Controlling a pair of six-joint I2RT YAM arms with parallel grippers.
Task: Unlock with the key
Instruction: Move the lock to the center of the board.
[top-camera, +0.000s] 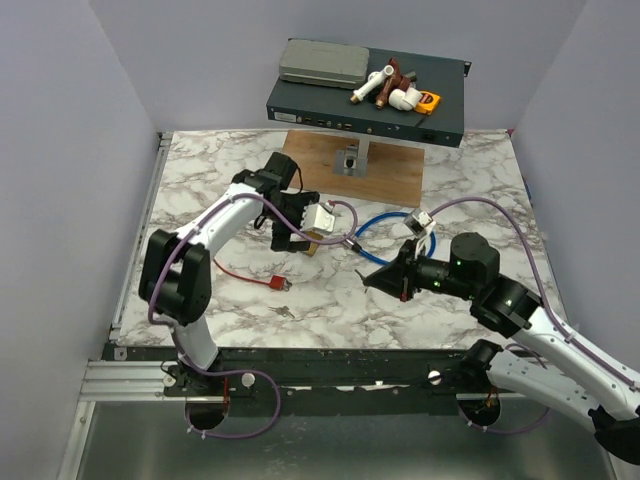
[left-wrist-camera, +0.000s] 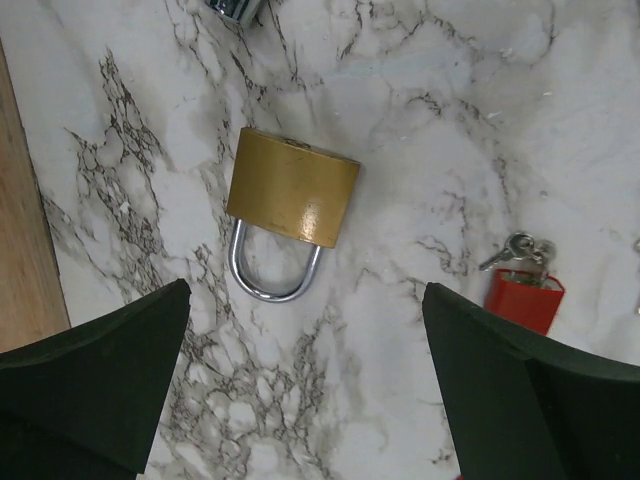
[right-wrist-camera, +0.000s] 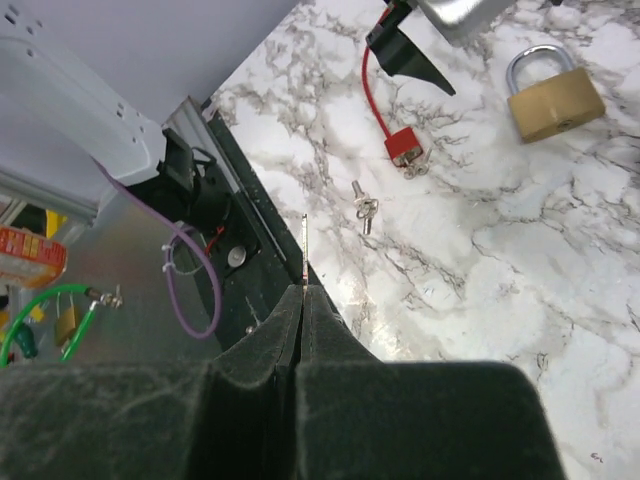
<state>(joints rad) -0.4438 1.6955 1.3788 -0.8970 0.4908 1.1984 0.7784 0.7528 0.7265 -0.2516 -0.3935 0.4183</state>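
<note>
A brass padlock (left-wrist-camera: 293, 187) with a steel shackle (left-wrist-camera: 273, 278) lies flat on the marble table; it also shows in the right wrist view (right-wrist-camera: 555, 100) and, partly hidden, in the top view (top-camera: 314, 246). My left gripper (left-wrist-camera: 306, 290) hovers over it, open and empty, one finger on each side (top-camera: 298, 232). My right gripper (right-wrist-camera: 303, 290) is shut on a thin key (right-wrist-camera: 303, 250) seen edge-on, its blade sticking out past the fingertips. In the top view, the right gripper (top-camera: 380, 277) is to the right of the padlock, apart from it.
A red cable lock (top-camera: 276, 283) with small keys (left-wrist-camera: 515, 248) lies near the padlock; loose keys (right-wrist-camera: 364, 207) lie nearer the table's front edge (right-wrist-camera: 260, 240). A blue cable (top-camera: 385, 222), a wooden board (top-camera: 375, 165) and a dark shelf (top-camera: 445, 118) with clutter are behind.
</note>
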